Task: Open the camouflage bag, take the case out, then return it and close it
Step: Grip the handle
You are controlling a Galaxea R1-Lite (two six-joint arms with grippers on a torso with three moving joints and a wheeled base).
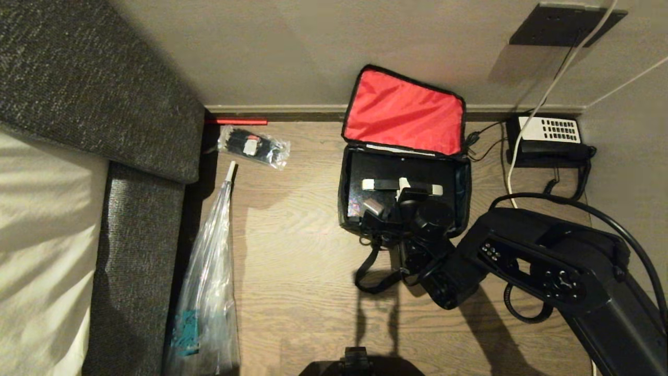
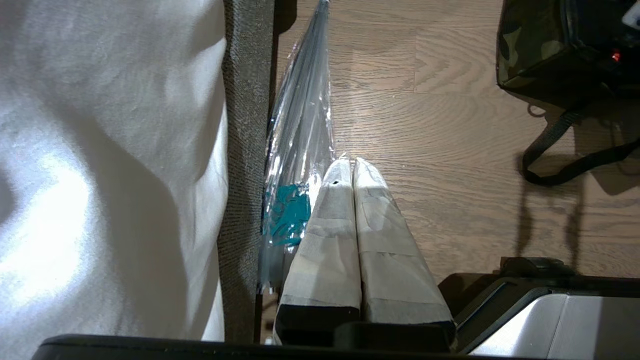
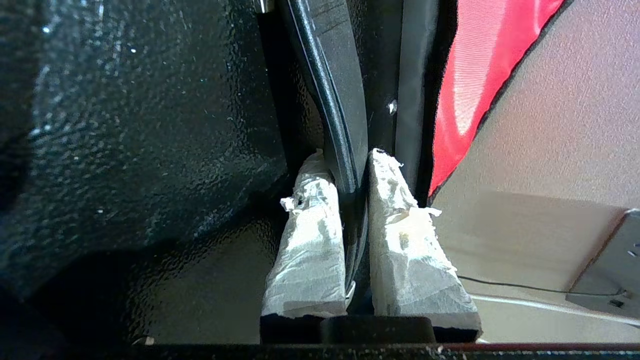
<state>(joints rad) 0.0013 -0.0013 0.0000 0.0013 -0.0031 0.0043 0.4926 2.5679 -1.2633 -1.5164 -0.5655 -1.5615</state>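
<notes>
The camouflage bag point(image 1: 348, 201) sits open on the wooden floor point(image 1: 302, 250) against the wall, its red lid lining point(image 1: 404, 112) propped up, and the glossy black case point(image 1: 381, 172) with pale clasps lies inside it. The right hand point(image 3: 352, 170) reaches into the bag from the near side, its tape-wrapped fingers point(image 3: 310, 235) pinched onto the black handle of the case. The left hand point(image 2: 352, 165) hangs closed and empty beside a crinkled clear plastic umbrella point(image 2: 300, 130); no writing is legible.
</notes>
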